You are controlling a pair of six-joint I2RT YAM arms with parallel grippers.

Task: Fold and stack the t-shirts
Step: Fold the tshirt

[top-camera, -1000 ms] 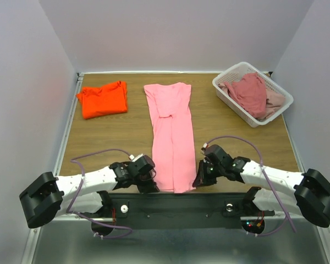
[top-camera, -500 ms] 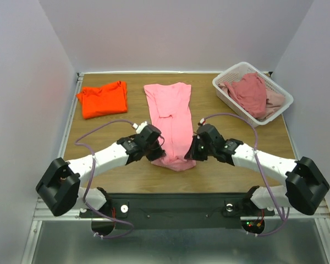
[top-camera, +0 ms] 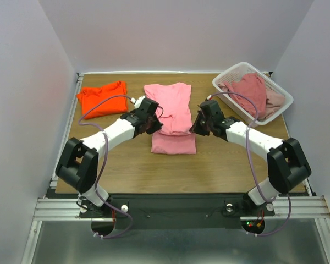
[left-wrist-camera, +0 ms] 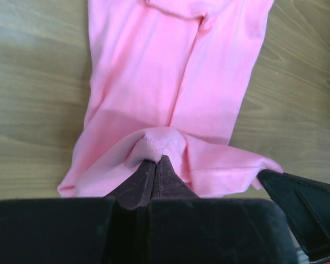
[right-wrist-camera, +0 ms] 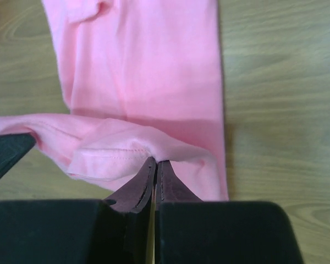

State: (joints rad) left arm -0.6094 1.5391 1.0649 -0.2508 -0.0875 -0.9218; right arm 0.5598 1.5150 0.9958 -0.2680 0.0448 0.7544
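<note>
A: Begin at 6 o'clock, by the arm bases. What lies there?

B: Bare wood of the table point(top-camera: 126, 165). Just past it, at the table's middle, lies the near fold of the pink t-shirt point(top-camera: 173, 113). It is doubled over on itself and runs lengthwise toward 12 o'clock.

A: And the grippers?

B: The left gripper point(left-wrist-camera: 155, 160) is at the shirt's 9 o'clock side. Its fingers are pressed together on a pinch of the hem, and the cloth bunches over the tips. The right gripper point(right-wrist-camera: 155, 161) is at the 3 o'clock side. Its fingers are likewise clamped on the stitched hem, which droops in a loose fold above the layer beneath.

A: So both hold the same edge?

B: Yes, one corner each, above the shirt's flat lower layer. Beyond them that layer lies smooth on the wood, with a tucked sleeve showing toward 12 o'clock.

A: Farther out?

B: At 10 o'clock the orange t-shirt point(top-camera: 103, 99) lies folded, well apart from the pink one. At 2 o'clock is the white basket point(top-camera: 231, 102). It holds a crumpled dusty rose t-shirt point(top-camera: 250, 92), with a pale pink t-shirt point(top-camera: 275, 100) just beside it.
</note>
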